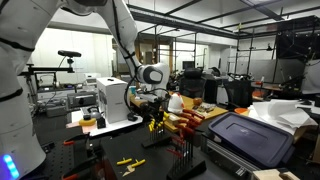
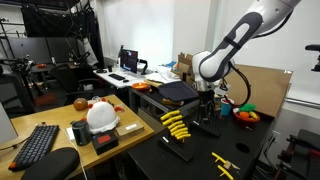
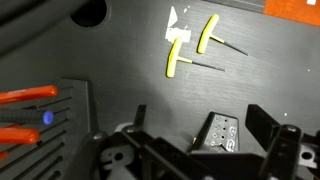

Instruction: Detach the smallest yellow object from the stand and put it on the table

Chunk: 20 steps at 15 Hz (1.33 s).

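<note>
In the wrist view a small black stand with holes (image 3: 217,132) lies between my gripper's (image 3: 200,125) two fingers, which are spread wide and hold nothing. A tiny yellowish tip (image 3: 193,140) shows at the stand's left edge; I cannot tell what it is. Two yellow T-handle tools (image 3: 190,48) lie loose on the black table beyond. In both exterior views my gripper (image 2: 208,101) (image 1: 150,101) hangs low over the black table, beside a row of yellow-handled tools (image 2: 175,126) (image 1: 156,122) on a stand.
Orange-handled tools (image 3: 25,115) (image 1: 186,124) sit in a rack next to the gripper. More yellow tools (image 2: 222,165) (image 1: 130,163) lie on the table's near part. A dark bin (image 1: 250,140), a white plush toy (image 2: 101,117) and a keyboard (image 2: 40,145) stand around.
</note>
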Motion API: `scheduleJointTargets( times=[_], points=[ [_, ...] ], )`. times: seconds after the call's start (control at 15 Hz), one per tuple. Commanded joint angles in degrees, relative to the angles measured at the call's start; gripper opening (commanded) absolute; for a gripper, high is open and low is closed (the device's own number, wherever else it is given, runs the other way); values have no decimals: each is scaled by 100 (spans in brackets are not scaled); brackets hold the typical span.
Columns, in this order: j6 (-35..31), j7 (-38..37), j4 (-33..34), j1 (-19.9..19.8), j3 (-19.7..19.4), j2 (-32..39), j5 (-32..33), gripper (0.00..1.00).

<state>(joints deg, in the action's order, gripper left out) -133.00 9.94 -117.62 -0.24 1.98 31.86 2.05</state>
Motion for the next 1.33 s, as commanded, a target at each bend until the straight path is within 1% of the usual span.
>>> scheduleJointTargets(
  times=[0.0,0.47,0.67,0.87,1.27],
  points=[
    [211,177,382,73,82,347,187,100],
    [163,203,793,322,196,773,482,100],
    [202,236,931,352,247,867,477,100],
    [140,179,1002,437,207,943,555,100],
    [141,186,1098,458,222,1058,562,100]
  ],
)
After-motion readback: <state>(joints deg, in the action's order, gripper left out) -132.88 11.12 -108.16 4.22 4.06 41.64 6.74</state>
